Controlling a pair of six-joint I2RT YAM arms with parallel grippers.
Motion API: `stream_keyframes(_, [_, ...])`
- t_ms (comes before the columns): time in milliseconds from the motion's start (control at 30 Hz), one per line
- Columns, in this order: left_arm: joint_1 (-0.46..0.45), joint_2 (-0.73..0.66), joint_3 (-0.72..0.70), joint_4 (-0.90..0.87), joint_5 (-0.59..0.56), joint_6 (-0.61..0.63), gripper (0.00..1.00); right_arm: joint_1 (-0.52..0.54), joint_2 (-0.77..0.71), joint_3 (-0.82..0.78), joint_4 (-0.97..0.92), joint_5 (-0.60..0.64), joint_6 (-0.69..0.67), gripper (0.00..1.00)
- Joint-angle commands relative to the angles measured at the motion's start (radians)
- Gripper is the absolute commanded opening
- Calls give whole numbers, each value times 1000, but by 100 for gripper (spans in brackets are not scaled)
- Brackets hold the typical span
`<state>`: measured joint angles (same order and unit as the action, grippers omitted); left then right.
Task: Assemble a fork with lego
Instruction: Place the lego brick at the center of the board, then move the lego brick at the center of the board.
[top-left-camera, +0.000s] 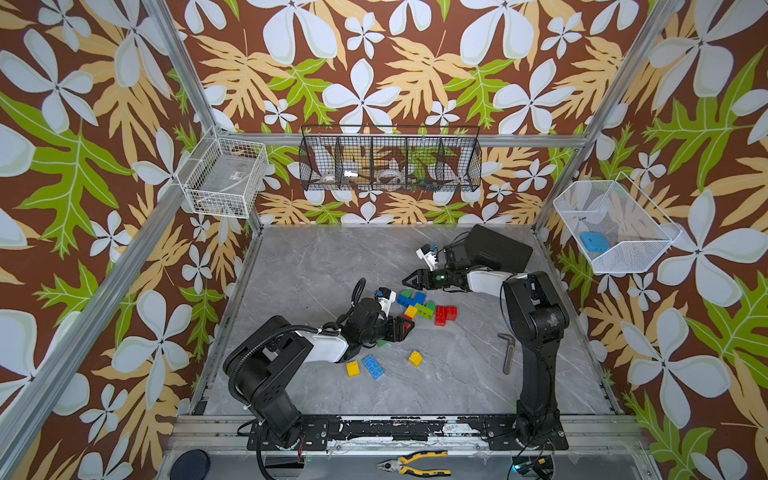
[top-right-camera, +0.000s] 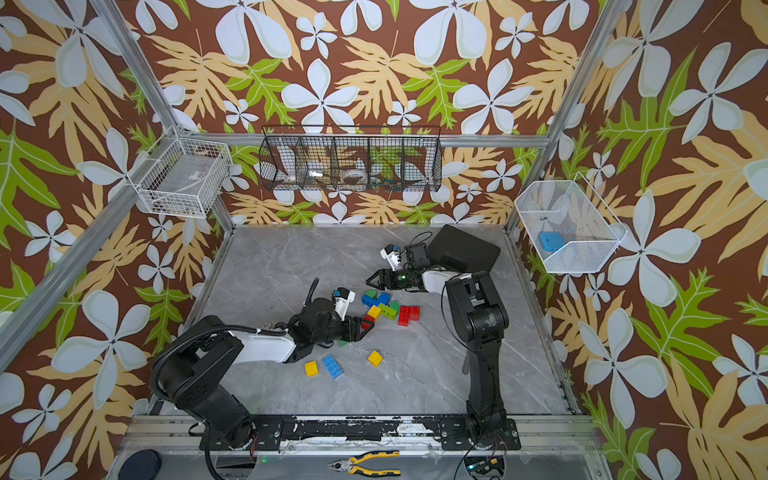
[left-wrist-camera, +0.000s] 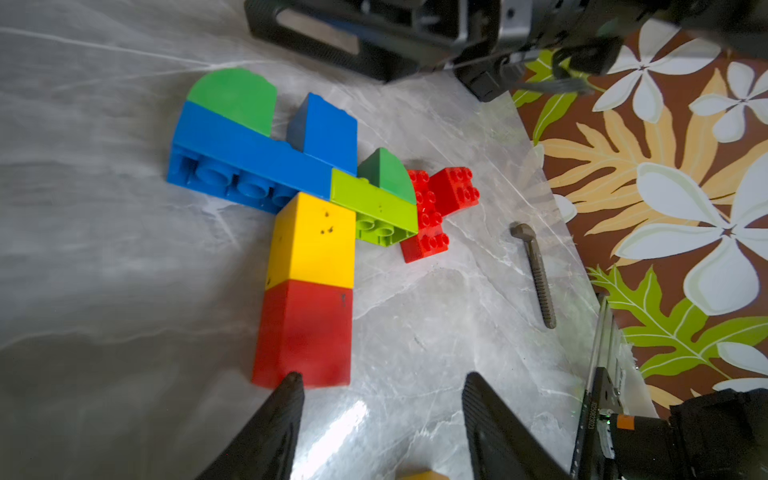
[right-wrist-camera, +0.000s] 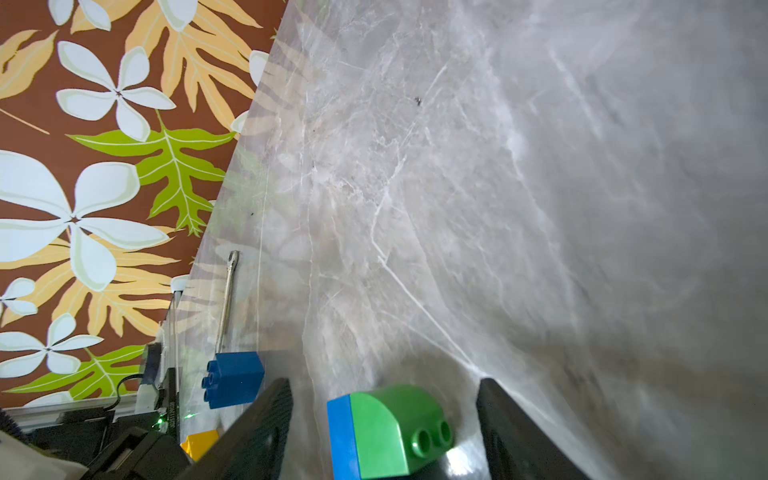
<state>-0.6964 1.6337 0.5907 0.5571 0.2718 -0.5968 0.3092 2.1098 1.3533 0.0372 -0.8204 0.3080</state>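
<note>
Lego assembly (left-wrist-camera: 309, 232): left arm (top-left-camera: 324, 347) low, fingers (left-wrist-camera: 289, 401) spread at red end.

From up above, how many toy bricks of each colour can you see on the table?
Red bricks: 3
Yellow bricks: 3
Blue bricks: 3
Green bricks: 4, counting the lime one and a green piece peeking out beneath the left arm
Total: 13 in a top view; others may be hidden.

Top views: high, front, looking down whole table (top-left-camera: 457, 374). Wrist views: close, low, sharing lego (left-wrist-camera: 311, 249) cluster.
</note>
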Motion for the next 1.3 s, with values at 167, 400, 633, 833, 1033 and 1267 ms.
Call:
stream_keyframes(167, [-36, -41, 38, -318, -138, 70, 37, 1, -270, -139, -17, 460, -31, 73])
stream_keyframes(400, [-55, 10, 82, -368, -159, 85, 22, 5, -499, -329, -24, 584, -42, 72])
stream_keyframes(633, [-70, 97, 193, -371, -123, 89, 19, 18, -651, -431, -98, 681, -78, 68])
stream_keyframes(833, [-80, 192, 308, -364, -87, 81, 19, 17, -751, -488, -128, 738, -77, 66])
stream_keyframes(1033, [-80, 289, 453, -374, -73, 77, 19, 12, -861, -557, -131, 844, -42, 64])
stream_keyframes(1267, [-78, 415, 666, -475, -150, 100, 19, 11, -942, -606, -158, 897, -15, 65])
